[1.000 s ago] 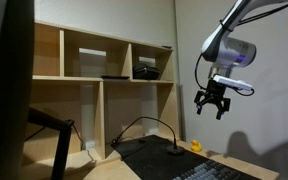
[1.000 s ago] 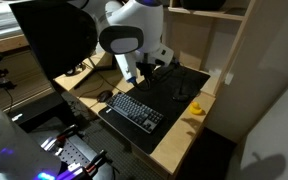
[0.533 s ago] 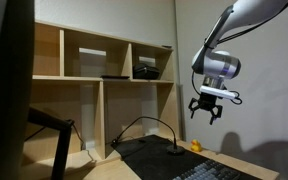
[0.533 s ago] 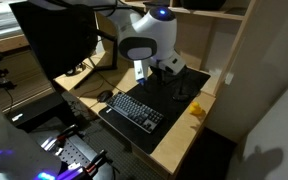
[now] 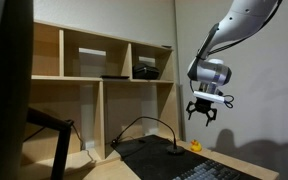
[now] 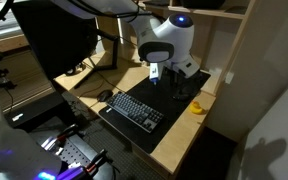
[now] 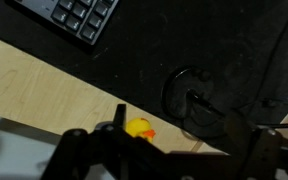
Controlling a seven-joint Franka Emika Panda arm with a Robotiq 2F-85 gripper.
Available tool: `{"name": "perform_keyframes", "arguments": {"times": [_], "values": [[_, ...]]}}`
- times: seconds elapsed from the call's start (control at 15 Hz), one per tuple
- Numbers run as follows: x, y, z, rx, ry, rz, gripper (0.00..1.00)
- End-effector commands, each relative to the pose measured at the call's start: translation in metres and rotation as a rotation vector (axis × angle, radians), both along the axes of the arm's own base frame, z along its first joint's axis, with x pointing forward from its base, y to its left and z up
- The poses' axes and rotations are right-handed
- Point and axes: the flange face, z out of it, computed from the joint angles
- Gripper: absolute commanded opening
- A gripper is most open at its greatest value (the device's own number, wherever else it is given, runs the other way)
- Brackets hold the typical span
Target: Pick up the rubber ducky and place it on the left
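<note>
Spread gripper (image 5: 203,112) hovers above rubber ducky (image 5: 195,147) (near desk (image 6: 177,141) edge).

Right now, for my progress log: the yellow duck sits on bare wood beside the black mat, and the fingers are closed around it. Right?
No. The fingers hang open above the duck, not touching it, as an exterior view shows. It does sit on bare wood beside the black mat.

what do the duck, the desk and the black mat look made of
Rubber ducky: smooth bright yellow, likely rubber or soft plastic. Desk: light tan, wood or wood-look laminate. Desk mat: matte black, perhaps fabric or rubber; too blurred to tell.
</note>
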Motion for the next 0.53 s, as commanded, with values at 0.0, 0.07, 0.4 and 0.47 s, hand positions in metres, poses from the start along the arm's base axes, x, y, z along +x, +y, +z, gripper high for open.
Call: {"name": "perform_keyframes", "arguments": {"times": [0.0, 0.07, 0.4, 0.47], "values": [[0.024, -0.01, -0.03, -0.047, 0.025, -0.149, 1.0], [0.033, -0.016, -0.041, -0.032, 0.033, -0.206, 1.0], [0.094, -0.046, -0.091, 0.031, 0.014, -0.497, 1.0], [0.102, -0.054, -0.098, 0.018, 0.029, -0.556, 1.0]]}}
